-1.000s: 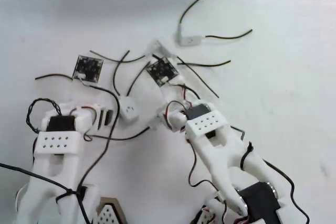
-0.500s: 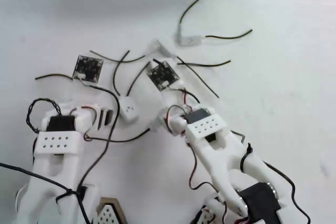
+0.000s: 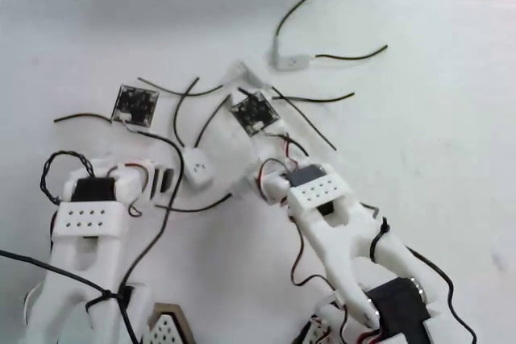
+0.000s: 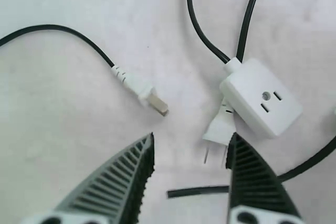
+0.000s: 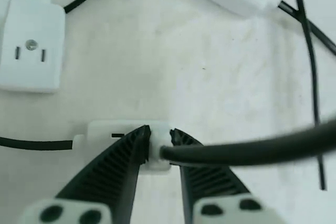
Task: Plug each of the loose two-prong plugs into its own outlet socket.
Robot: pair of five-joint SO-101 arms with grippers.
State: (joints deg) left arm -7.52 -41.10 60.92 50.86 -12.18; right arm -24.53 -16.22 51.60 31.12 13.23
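Item: two-prong plug point(image 5: 107, 136), white. Light, rigid moulded body, slick; stiff cord likely tugs sideways. Location: clenched in right gripper point(image 5: 158, 131), near outlet socket point(image 5: 31, 43). Item: second plug point(image 4: 218, 129), beside left gripper point(image 4: 191, 139), jaws spread, empty. Grip flat sides, clear of prongs.

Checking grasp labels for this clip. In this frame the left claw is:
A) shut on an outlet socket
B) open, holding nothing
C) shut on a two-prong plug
B: the left claw stands open, with the two-prong plug lying loose beside it.
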